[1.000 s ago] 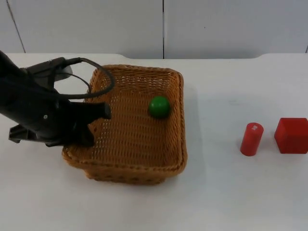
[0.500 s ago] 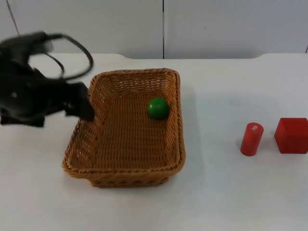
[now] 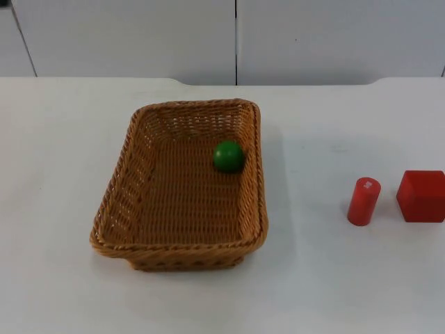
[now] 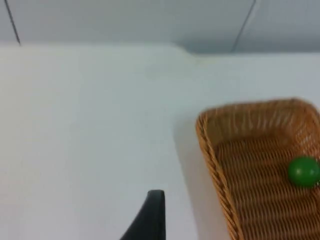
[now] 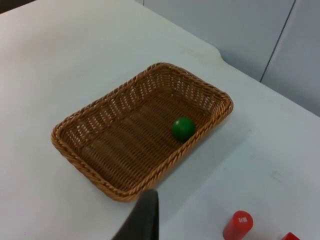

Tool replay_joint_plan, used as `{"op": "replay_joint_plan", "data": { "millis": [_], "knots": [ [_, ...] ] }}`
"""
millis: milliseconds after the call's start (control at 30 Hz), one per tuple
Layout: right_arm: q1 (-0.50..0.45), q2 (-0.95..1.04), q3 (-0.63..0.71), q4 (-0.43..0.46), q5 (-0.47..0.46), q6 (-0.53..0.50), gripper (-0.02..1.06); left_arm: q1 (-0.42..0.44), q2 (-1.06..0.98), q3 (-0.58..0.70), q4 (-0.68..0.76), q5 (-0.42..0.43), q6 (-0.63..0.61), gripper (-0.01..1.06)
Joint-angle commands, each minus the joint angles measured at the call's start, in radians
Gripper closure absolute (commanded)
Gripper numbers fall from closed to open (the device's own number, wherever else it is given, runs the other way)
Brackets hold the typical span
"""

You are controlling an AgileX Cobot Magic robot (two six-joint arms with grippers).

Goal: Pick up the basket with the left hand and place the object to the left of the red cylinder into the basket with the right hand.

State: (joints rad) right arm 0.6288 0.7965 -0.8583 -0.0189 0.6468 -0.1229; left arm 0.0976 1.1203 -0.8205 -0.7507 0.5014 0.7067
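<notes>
The green ball [image 3: 228,156] lies inside the wicker basket [image 3: 139,209], on the woven floor close to the basket's right wall and nearer the far end than the near one. In the right wrist view the same ball [image 5: 183,128] sits just inside the long wall of the basket [image 5: 90,130] that faces the red pieces, and in the left wrist view the ball [image 4: 303,171] rests on the weave a little in from the basket's rim [image 4: 212,150].

The basket stands flat on the white table [image 3: 62,139], left of the table's middle, with nothing gripping it.

To the right of the basket, well apart from it, the red cylinder [image 3: 363,201] stands upright, a small pale mark on its top face. Just beside it on its right, not touching, sits the red block [image 3: 421,195]. The cylinder's top [image 5: 238,226] also appears in the right wrist view, with an edge of the block [image 5: 290,236] next to it.

The left gripper hangs over bare table beside the basket, one black fingertip [image 4: 150,217] visible; whether its pincer is spread or pressed together cannot be told. The right gripper's fingertip [image 5: 142,217] hangs on the near side of the basket, and its pincer state cannot be told either.

Behind the table runs the grey partition wall [image 3: 139,35].
</notes>
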Motion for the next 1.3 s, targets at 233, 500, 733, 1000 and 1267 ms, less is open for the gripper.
{"op": "replay_joint_plan", "data": {
  "millis": [233,500,733,1000,1267],
  "knots": [
    [-0.005,-0.010,0.004,-0.004,-0.018,0.002,0.16,0.032,-0.266,-0.003,0.314,0.135,-0.263,0.15],
    [-0.005,-0.050,0.004,-0.001,-0.042,0.002,0.16,0.032,-0.407,-0.003,0.332,0.201,-0.349,0.15],
    [-0.005,-0.145,0.004,-0.001,-0.039,0.002,0.16,0.032,-0.486,-0.003,0.329,0.325,-0.380,0.15],
    [-0.005,-0.232,0.020,0.001,0.044,0.002,0.16,-0.010,-0.620,0.079,0.293,0.348,-0.378,0.15],
    [-0.005,-0.324,0.075,0.001,0.087,0.005,0.16,-0.135,-0.749,0.140,0.376,0.342,-0.378,0.15]
  ]
}}
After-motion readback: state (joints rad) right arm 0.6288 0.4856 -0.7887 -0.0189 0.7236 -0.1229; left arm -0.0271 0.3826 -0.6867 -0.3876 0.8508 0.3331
